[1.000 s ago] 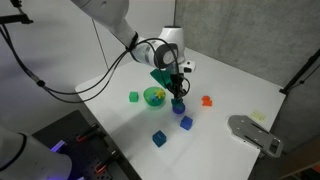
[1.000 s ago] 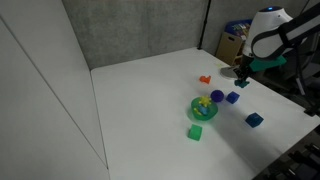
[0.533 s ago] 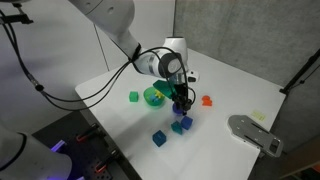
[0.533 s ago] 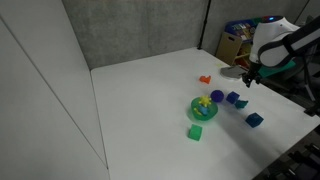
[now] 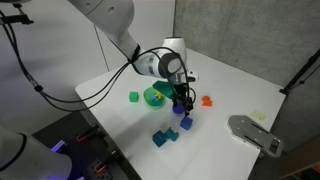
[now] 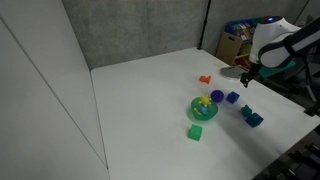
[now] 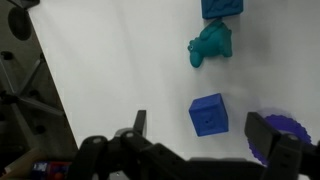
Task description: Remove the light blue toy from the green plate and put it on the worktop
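The light blue toy (image 7: 210, 43) lies free on the white worktop (image 5: 235, 85), just beside a royal-blue cube (image 7: 221, 7). Both exterior views show it there, the toy (image 5: 171, 133) (image 6: 246, 112) being well clear of the green plate (image 5: 149, 98) (image 6: 193, 108). My gripper (image 7: 205, 130) (image 5: 180, 104) (image 6: 246, 82) hovers open above the worktop next to the plate. Nothing is held; another royal-blue cube (image 7: 208, 114) sits on the table below the gap between its fingers (image 7: 140, 122).
The plate still holds small blue pieces (image 7: 280, 135) and a small yellow piece (image 6: 206, 100). A green cube (image 5: 133, 97) (image 6: 196, 132) and an orange piece (image 5: 207, 100) (image 6: 204, 79) lie nearby. A grey device (image 5: 255, 132) sits at the table's edge.
The jaws have opened wide and let go of the light blue toy, which now lies on the worktop by a blue cube. The arm has moved a little sideways in the last second.
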Controlling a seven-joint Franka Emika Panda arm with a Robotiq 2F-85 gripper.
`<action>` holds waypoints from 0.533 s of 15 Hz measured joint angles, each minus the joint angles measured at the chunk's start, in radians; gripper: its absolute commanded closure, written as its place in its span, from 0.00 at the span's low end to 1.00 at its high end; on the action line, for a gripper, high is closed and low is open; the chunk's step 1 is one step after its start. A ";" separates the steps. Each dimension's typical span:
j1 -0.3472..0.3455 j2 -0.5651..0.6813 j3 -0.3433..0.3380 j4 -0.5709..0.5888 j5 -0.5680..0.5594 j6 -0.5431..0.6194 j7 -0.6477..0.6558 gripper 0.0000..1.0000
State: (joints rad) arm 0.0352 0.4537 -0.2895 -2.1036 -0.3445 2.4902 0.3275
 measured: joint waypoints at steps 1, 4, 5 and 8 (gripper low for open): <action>0.004 -0.002 0.000 0.000 -0.002 0.000 0.000 0.00; 0.022 -0.017 0.005 -0.002 -0.002 -0.002 0.002 0.00; 0.028 -0.025 0.011 -0.004 -0.002 -0.003 0.004 0.00; 0.047 -0.068 0.040 -0.015 0.000 -0.023 0.012 0.00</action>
State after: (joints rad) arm 0.0818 0.3860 -0.2495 -2.1182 -0.3446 2.4672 0.3392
